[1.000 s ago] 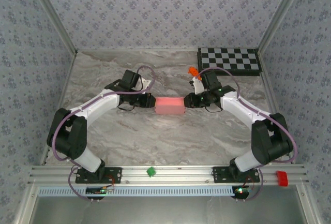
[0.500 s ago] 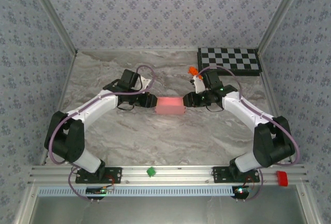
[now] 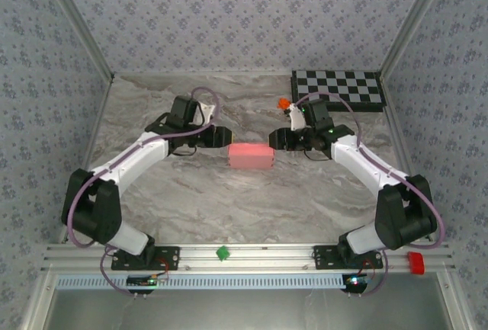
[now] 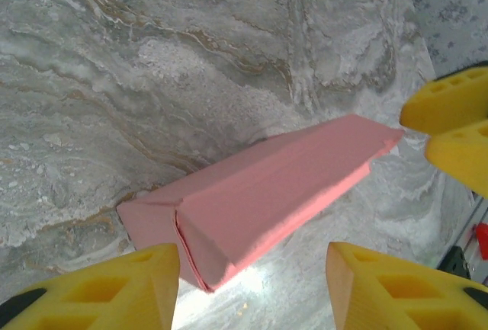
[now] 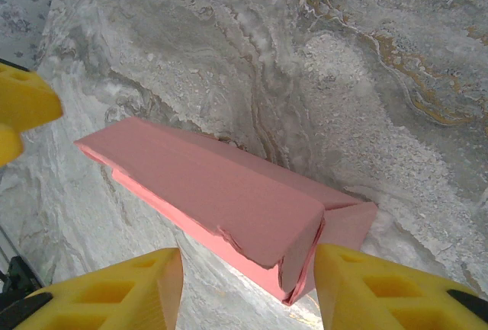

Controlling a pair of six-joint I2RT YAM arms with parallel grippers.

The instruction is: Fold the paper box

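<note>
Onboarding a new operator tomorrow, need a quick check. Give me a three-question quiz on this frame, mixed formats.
1. True or false: the paper box lies on the table as a flat, unfolded sheet.
2. Where is the checkerboard? A) far right corner of the table B) near left corner C) under the paper box
3. Fill in: the jaws of the left pincer and the right pincer stand ____.

Key: 1 false, it is folded up into a long box shape. 2 A. 3 open, with one pincer at each end of the paper box.
</note>
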